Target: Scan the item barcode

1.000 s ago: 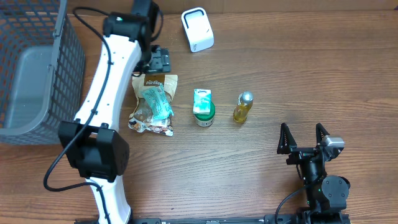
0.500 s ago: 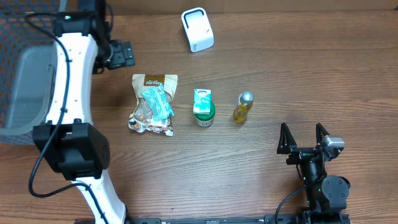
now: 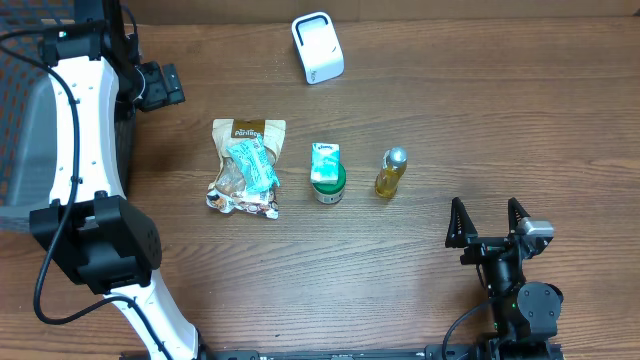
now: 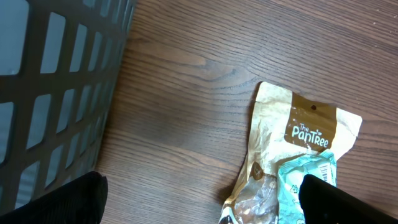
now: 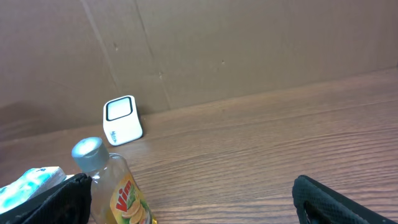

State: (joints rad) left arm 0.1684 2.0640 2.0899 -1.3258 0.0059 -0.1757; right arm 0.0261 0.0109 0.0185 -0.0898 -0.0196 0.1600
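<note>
Left pincer [image 3: 160, 85] hangs over the far left of the wooden worktop [image 3: 420, 110] with its jaws spread wide and nothing between them. In the left wrist view its black fingers [image 4: 62, 199] sit at the two lower corners, well apart. To its left, partly under the white arm, stands the grey plastic mesh basket [image 3: 20, 150]. To its right a tan and brown foil snack bag [image 3: 240, 135] printed "The PanTree" lies flat, with a teal plastic packet [image 3: 252, 165] resting on top of it. Near the far edge stands the white box-shaped barcode scanner [image 3: 318, 47], apart from everything else. In the middle of the worktop, just right of the bag, is a small teal-and-white pack on top of a round green-lidded tub [image 3: 327, 172]. Near it stands a yellow bottle with a silver cap [image 3: 391, 172], labelled "Vim". Right pincer [image 3: 485, 215] is held well above the worktop at the near right, jaws parted and empty, well apart from the bottle.
</note>
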